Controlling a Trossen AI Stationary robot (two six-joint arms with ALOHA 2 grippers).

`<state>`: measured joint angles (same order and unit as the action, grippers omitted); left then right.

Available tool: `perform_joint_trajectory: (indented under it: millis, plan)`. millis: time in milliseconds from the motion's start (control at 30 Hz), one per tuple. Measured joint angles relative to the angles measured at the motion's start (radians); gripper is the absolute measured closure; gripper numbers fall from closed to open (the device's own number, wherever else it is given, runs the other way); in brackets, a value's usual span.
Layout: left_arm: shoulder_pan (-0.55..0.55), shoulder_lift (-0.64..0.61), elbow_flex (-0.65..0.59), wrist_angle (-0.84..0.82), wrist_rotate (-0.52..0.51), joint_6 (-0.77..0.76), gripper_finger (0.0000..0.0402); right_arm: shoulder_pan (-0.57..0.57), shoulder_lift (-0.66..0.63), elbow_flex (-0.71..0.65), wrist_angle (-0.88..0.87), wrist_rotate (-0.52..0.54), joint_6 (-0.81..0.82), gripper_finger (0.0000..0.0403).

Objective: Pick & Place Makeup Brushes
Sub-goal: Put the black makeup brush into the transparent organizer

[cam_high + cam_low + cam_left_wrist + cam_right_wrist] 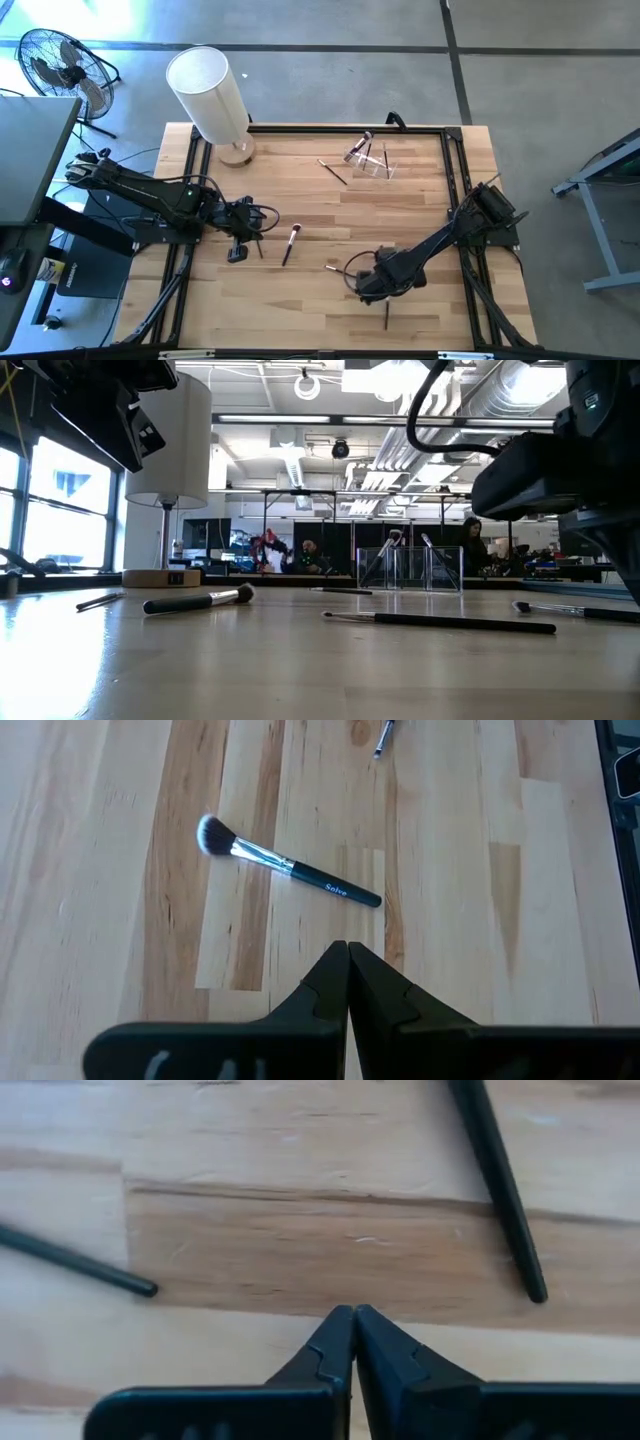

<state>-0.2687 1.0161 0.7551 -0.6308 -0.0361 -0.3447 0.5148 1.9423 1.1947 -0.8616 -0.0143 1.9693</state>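
A makeup brush (291, 243) with a dark handle and a pale tip lies flat on the wooden table; it also shows in the left wrist view (290, 865). My left gripper (238, 250) (347, 948) is shut and empty just to its left. My right gripper (368, 290) (354, 1312) is shut and empty over the table's near right part, between two dark brush handles (500, 1180) (75, 1260) that lie flat. A thin brush (387, 315) lies near the front edge. A clear holder (370, 160) at the far side has brushes leaning in it.
A white lamp (215, 100) on a wooden base stands at the table's far left corner. A thin brush (333, 172) lies left of the holder, and a small one (331, 267) left of my right gripper. A black frame (455, 170) runs along the table's edges.
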Motion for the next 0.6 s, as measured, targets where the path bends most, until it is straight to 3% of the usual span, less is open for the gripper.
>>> perform_joint_trajectory:
  millis: [300, 467, 600]
  plan:
    - [0.0, 0.0, 0.0, 0.0, 0.0, 0.0, 0.0401, -0.001, 0.001, 0.0, 0.017, 0.011, -0.423, 0.04]
    - [0.0, 0.0, 0.0, 0.001, 0.0, 0.0, 0.0401, -0.002, -0.029, -0.004, 0.023, 0.016, -0.452, 0.0402]
    - [0.0, 0.0, 0.0, 0.002, 0.0, -0.001, 0.0401, -0.001, -0.09, -0.005, 0.029, 0.148, -0.444, 0.0402]
